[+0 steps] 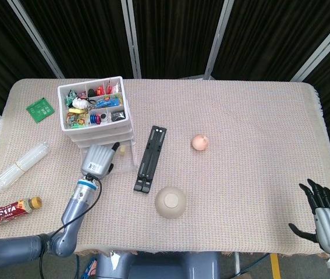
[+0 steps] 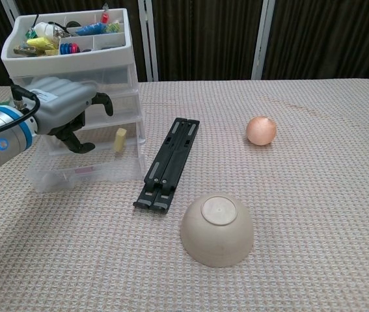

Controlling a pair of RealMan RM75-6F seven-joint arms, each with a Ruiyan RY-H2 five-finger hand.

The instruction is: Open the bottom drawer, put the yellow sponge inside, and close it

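Note:
The white drawer unit (image 1: 95, 131) (image 2: 80, 88) stands at the back left, its top tray full of small items. Its clear bottom drawer (image 1: 126, 166) (image 2: 86, 174) is pulled out toward me. My left hand (image 1: 98, 160) (image 2: 64, 110) hovers over the drawer with fingers spread and nothing in them. The small yellow sponge (image 1: 121, 149) (image 2: 120, 139) stands on end at the drawer's right side, apart from the fingers; I cannot tell whether it rests on the drawer floor. My right hand (image 1: 325, 218) waits at the table's front right corner, fingers apart and empty.
A black folding stand (image 1: 150, 152) (image 2: 168, 162) lies right of the drawer. An upturned beige bowl (image 1: 170, 201) (image 2: 217, 230) sits in front of it, a peach ball (image 1: 199, 142) (image 2: 261, 130) further right. A clear bottle (image 1: 22, 165), a coffee bottle (image 1: 13, 211) and a green packet (image 1: 39, 108) lie at the left.

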